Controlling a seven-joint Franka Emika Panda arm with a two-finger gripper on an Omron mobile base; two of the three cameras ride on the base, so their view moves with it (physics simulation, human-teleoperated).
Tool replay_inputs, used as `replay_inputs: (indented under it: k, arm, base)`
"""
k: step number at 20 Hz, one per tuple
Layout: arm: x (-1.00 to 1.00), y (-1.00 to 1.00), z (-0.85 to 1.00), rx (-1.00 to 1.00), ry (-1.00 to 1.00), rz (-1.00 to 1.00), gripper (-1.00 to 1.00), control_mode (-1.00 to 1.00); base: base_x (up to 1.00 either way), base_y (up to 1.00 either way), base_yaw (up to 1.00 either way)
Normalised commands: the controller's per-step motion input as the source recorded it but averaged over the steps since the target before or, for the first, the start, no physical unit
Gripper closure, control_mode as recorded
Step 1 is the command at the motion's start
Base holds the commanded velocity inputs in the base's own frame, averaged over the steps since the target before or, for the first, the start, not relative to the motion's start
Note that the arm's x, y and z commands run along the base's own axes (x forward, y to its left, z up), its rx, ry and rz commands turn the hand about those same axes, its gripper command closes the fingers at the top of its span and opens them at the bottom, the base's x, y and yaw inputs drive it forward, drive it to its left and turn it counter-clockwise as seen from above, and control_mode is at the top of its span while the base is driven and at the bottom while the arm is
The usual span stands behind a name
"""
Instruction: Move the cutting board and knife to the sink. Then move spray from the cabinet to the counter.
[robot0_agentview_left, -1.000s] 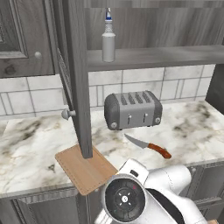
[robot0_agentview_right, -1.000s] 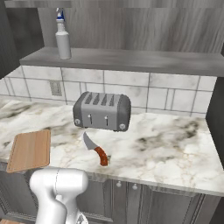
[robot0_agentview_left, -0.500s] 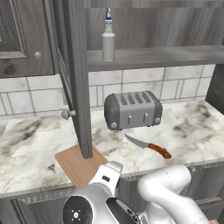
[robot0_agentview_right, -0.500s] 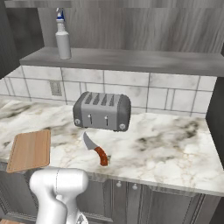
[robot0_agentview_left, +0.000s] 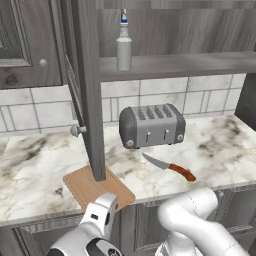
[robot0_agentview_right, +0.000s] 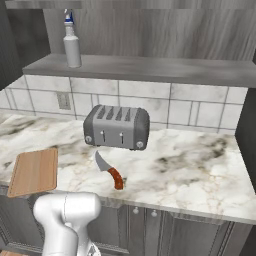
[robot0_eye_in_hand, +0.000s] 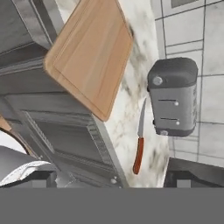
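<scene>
The gripper (robot0_eye_in_hand: 111, 181) is held above counter height, in front of the counter, rolled onto its side, with its 2 dark fingertips (robot0_eye_in_hand: 41, 179) spread wide and nothing between them. Seen from the left base camera, the white arm (robot0_agentview_left: 192, 220) curls up from the bottom right and reaches over to the left, its wrist end held above counter height. Below and ahead of the hand lies the cutting board (robot0_eye_in_hand: 89, 54), flat on the counter (robot0_agentview_left: 220, 150) with one corner poking out past the front edge. To the board's right, well apart from it, the knife (robot0_agentview_left: 169, 167) lies flat on the marble, its silver blade pointing toward the toaster (robot0_agentview_left: 151, 125) and its reddish-brown handle toward the counter's edge. The toaster stands just behind the knife, against the tiled wall. Above, the cabinet (robot0_agentview_left: 175, 62) has its door (robot0_agentview_left: 86, 85) swung open over the board, and the spray bottle (robot0_agentview_left: 124, 44) stands upright on the grey shelf, toward its left end.
</scene>
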Motion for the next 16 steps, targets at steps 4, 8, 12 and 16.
replay_inputs:
  k: [4,8,12,16]
  arm:
    - [0.46,0.29,-0.56,-0.18,-0.02,0.00,-1.00,-1.00]
    - [0.35,0.32,-0.53,-0.16,0.00,0.00,-1.00,-1.00]
    - [0.29,0.34,-0.49,-0.14,0.00,0.00,-1.00,-1.00]
    - [0.23,0.31,-0.42,-0.12,0.00,0.00,-1.00,-1.00]
  base:
    - [0.00,0.00,0.00]
    - [0.00,0.00,0.00]
    - [0.00,0.00,0.00]
    - [0.00,0.00,0.00]
